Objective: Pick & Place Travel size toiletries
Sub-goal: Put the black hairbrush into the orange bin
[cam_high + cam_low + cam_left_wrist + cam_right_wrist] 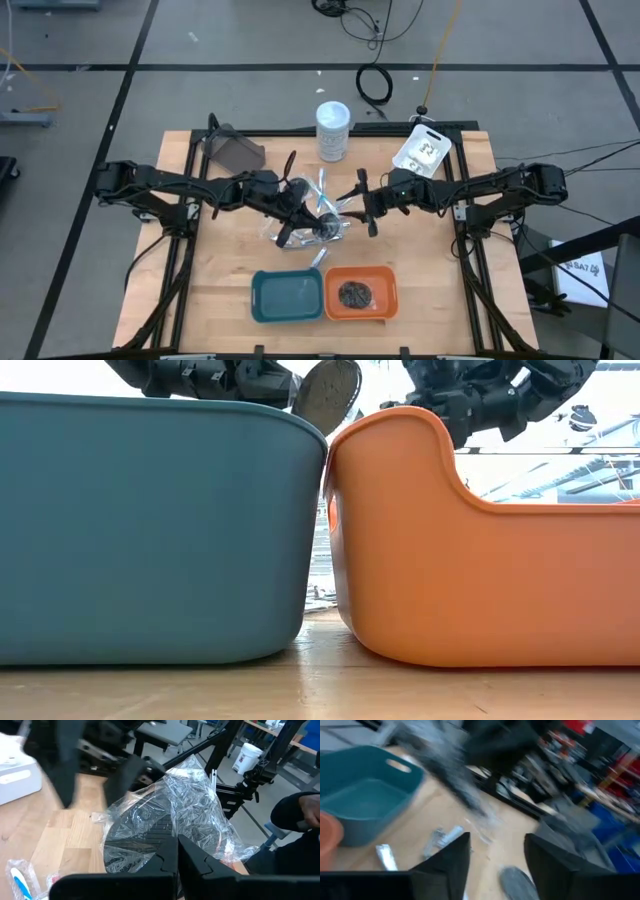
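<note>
Where the high view looks straight down, we see the left hand (300,208) and right hand (362,203) meeting at mid-desk (220,270) over a crinkled clear bag (325,212) of toiletries. A teal tray (288,296) and an orange tray (361,293) sit side by side at the front edge; the orange one holds a dark round bundle (354,293). A white-lidded jar (333,130) stands behind.

Low view: both trays fill the frame, touching; a dark round piece (326,392) hangs above their rims.

Left wrist view: we note the left hand's fingers (170,865) closed together, pinching the clear bag, with a dark item inside.

Right wrist view: right hand fingers (452,862) stand apart, holding nothing; silver-white tubes (442,840) lie on the desk near the teal tray.
</note>
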`<state>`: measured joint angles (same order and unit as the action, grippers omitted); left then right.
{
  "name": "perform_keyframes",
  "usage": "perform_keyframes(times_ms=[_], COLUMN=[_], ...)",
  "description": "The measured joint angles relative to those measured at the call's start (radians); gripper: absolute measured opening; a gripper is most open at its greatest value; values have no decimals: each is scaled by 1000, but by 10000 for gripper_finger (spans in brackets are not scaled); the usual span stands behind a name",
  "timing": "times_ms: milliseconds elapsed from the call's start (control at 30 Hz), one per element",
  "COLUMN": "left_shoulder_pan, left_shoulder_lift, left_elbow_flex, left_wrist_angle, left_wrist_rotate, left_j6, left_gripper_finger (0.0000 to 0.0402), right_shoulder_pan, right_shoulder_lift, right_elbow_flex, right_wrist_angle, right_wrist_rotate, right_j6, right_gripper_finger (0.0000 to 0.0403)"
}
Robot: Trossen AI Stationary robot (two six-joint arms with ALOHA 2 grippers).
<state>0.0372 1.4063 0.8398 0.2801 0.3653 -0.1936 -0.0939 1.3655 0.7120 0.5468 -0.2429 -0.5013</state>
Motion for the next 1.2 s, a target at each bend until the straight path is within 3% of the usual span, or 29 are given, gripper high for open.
perform_keyframes(times_ms=[200, 400, 900, 1200], left_shoulder_pan=[2, 5, 5, 5], left_shoulder_lift=[0, 0, 0, 0], left_elbow_flex=[0, 0, 0, 0], left_wrist_angle=[-9, -7, 8, 8], left_wrist_rotate=[-18, -26, -27, -27], left_j6=[4, 3, -25, -25], left_gripper_finger=[0, 0, 0, 0], right_shoulder_pan=[66, 107, 109, 109], right_shoulder_lift=[0, 24, 105, 105], right_elbow_flex=[0, 0, 1, 1], right_wrist_angle=[24, 172, 203, 243], right_wrist_rotate=[-49, -42, 7, 7], right_j6=[-9, -20, -112, -113], right_gripper_finger=[254, 264, 181, 38])
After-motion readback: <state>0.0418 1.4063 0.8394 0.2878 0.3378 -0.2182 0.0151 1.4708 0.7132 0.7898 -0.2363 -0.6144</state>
